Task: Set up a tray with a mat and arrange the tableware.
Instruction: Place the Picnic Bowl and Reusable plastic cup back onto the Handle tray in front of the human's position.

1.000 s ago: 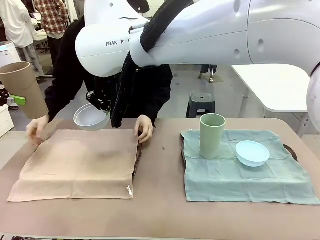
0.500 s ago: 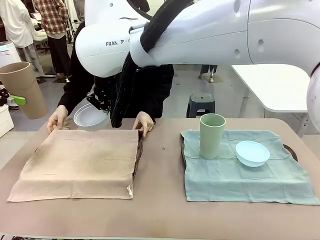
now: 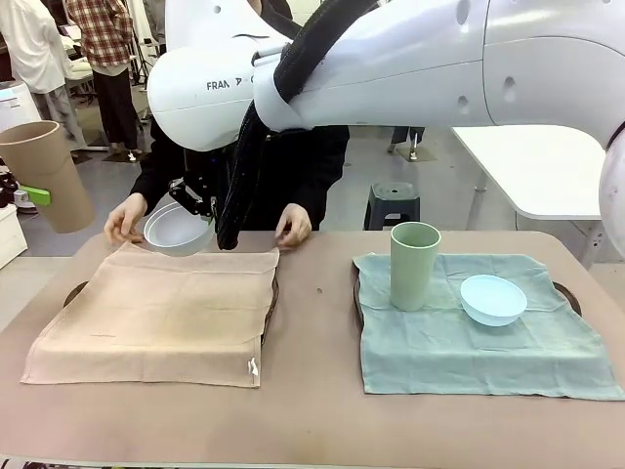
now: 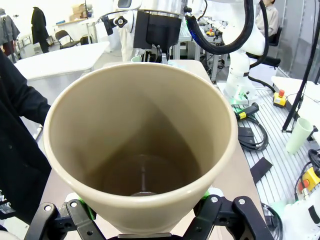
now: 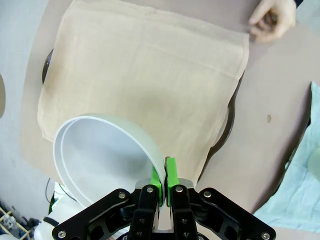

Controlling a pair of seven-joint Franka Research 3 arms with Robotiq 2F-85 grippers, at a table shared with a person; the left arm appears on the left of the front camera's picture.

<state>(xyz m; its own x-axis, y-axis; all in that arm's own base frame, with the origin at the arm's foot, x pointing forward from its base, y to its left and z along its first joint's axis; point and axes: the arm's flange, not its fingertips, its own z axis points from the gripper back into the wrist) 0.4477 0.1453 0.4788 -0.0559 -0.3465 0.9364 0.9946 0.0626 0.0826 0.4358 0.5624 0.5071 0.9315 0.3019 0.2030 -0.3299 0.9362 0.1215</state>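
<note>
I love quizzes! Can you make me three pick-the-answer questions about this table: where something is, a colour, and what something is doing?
1. Where does the pale green tall tumbler stand?
A on the green cloth mat
B on the beige cloth mat
C on the floor

2. What colour is the small round bowl on the green mat?
A red
B light blue
C black

3. What is the right tool doing?
A hanging open
B pinching the white round bowl by its rim
C holding a spoon

Answers: 1 A, it stands upright there; 2 B, pale blue; 3 B, green pads clamp the rim.

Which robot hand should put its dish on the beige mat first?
Probably the right gripper: its white bowl hangs at the beige mat's far edge, while the left gripper's beige tumbler is off the table's side.
</note>
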